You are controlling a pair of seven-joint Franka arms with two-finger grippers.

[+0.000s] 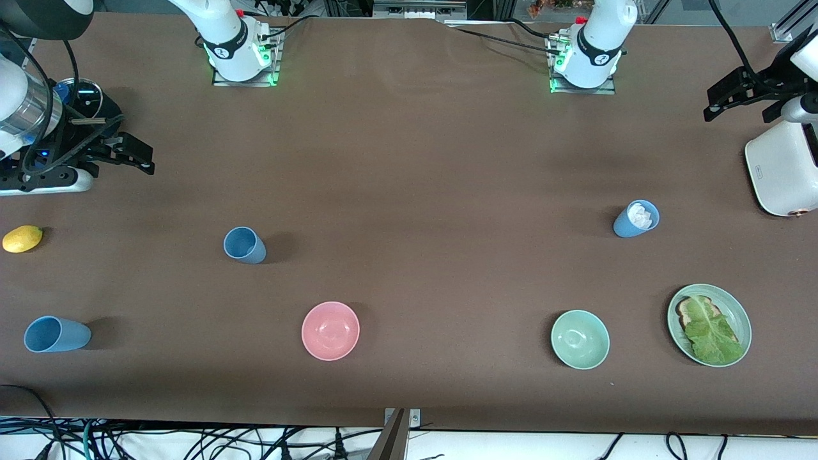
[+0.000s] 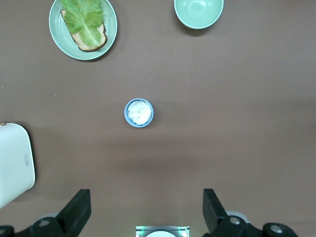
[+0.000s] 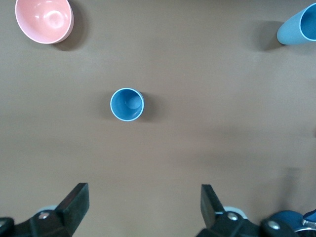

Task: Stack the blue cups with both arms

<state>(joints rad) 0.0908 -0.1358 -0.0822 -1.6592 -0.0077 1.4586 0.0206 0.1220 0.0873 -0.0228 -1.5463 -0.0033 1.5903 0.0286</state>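
Blue cups [image 1: 245,245] apart, one holding unclear white stuff [image 1: 641,216]

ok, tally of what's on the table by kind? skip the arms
Blue cups: 3
Bowls: 2, pink and pale green
Plate with toast and lettuce: 1
Lemon: 1
White appliance: 1
Total: 8

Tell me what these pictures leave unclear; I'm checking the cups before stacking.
- Cup with white filling: front and left wrist views cannot identify the white stuff.
- Bread on plate: mostly covered by lettuce.
- White appliance: cut off by frame edge in both views.
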